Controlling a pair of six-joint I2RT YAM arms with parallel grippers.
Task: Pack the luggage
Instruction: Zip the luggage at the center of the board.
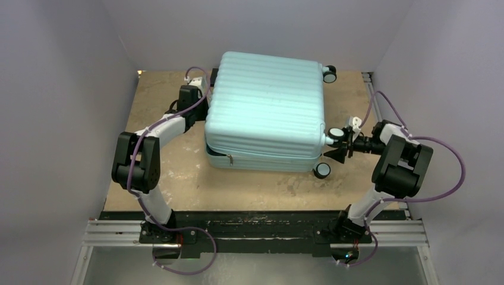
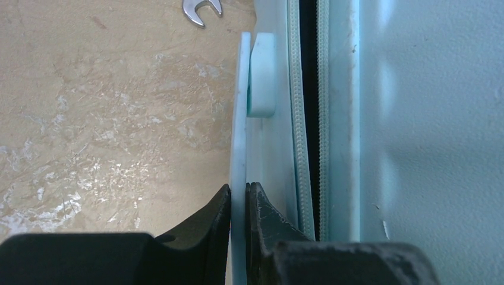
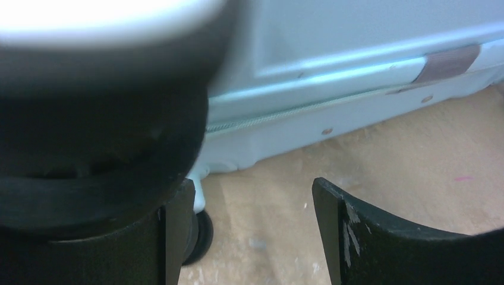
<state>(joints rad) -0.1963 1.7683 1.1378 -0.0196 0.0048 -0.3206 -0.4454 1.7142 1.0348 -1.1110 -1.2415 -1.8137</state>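
The luggage (image 1: 267,101), a pale mint ribbed hard-shell suitcase, lies flat on the table with its lid down and a dark gap (image 2: 308,119) showing between the two zipper rows. My left gripper (image 1: 204,96) is at its left side, shut on the thin mint side handle strip (image 2: 238,119); its black tips (image 2: 239,189) pinch the strip from both sides. My right gripper (image 1: 336,146) is at the right end by the wheels, open (image 3: 252,199) with only bare table between its fingers. One wheel (image 3: 101,119) fills the upper left of the right wrist view, touching the left finger (image 3: 175,231).
The tan wooden table (image 1: 172,178) is walled in by grey panels on three sides. A small silver metal piece (image 2: 202,9) lies on the table near the suitcase's left side. Three black-and-white wheels (image 1: 321,170) stick out on the right end.
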